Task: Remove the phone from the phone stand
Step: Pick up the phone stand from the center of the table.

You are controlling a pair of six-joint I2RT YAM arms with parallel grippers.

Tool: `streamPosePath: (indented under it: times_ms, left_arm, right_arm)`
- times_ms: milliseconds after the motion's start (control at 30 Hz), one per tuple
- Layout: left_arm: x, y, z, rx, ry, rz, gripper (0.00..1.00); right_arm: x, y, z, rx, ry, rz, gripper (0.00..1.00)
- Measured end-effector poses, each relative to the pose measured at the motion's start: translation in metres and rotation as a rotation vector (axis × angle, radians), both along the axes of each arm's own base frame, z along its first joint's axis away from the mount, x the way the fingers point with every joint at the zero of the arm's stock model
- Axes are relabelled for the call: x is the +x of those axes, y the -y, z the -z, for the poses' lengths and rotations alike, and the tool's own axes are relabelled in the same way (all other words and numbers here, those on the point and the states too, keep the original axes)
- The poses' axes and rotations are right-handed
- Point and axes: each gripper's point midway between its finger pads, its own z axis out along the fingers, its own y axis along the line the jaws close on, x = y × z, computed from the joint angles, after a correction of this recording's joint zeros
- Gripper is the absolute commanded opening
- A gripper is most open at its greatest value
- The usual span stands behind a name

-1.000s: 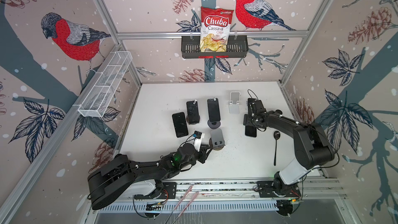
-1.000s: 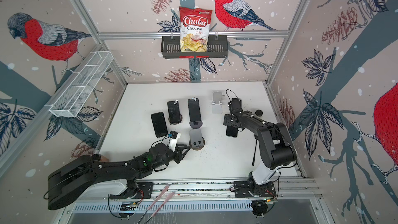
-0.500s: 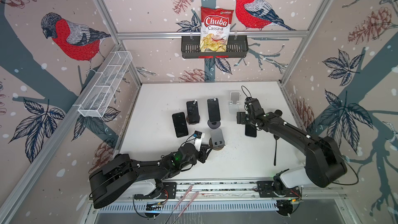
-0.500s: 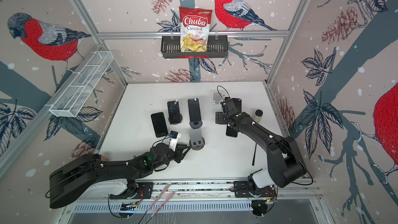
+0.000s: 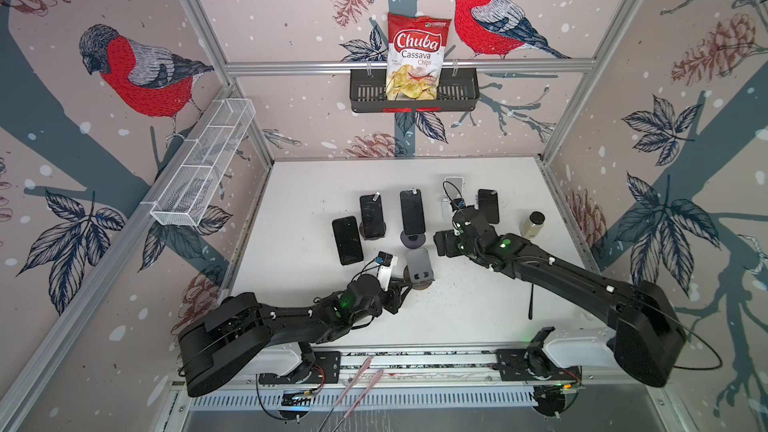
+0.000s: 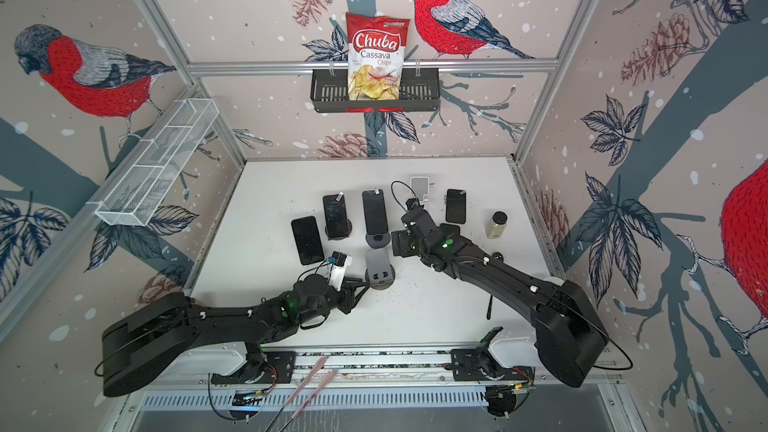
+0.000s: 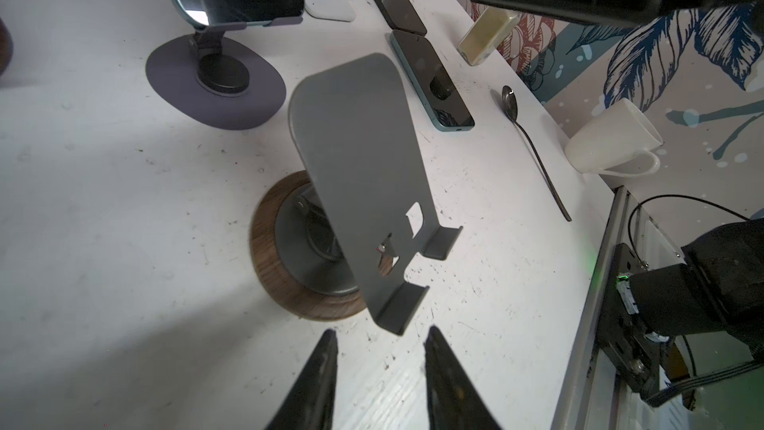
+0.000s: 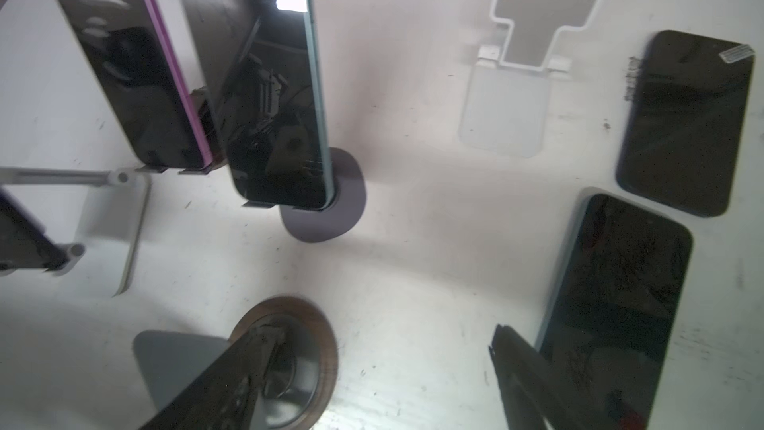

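Right wrist view: right gripper spread wide, empty, near teal-edged phone leaning in purple-base stand, so I'd square jaws across phone's long edges, pinch mid-body, lift straight up w/o dragging stand; left gripper slightly parted, empty.

Fingers of the left gripper end just beside the grey stand; near the fingers of the right gripper 1 phone leans on a dark stand

Phones five. Stands five. Bottle one, spoon one, mug one, chip bag one, baskets two.
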Motion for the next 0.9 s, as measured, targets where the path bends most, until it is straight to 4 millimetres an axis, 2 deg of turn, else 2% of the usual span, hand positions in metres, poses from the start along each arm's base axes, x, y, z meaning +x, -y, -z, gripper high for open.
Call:
streamPosePath:
  times_ms: [267, 533, 700, 900]
  left_arm:
    - [0.000, 0.001, 0.004, 0.008, -0.008, 0.004, 0.39]
    - [-0.001, 0.000, 0.000, -0.002, -0.001, 0.004, 0.40]
    - [-0.003, -0.005, 0.001, -0.001, 0.001, -0.003, 0.43]
    - [0.000, -0.007, -0.001, -0.004, 0.012, -0.022, 0.46]
  right_arm:
    - [-0.020, -0.035, 0.012, -0.011, -0.018, -0.069, 0.99]
    - [-0.034, -0.069, 0.023, -0.036, -0.024, -0.146, 0.99]
    - [-0.039, -0.079, 0.029, -0.052, -0.033, -0.168, 0.99]
    - [-0.040, -0.081, 0.035, -0.068, -0.042, -0.172, 0.99]
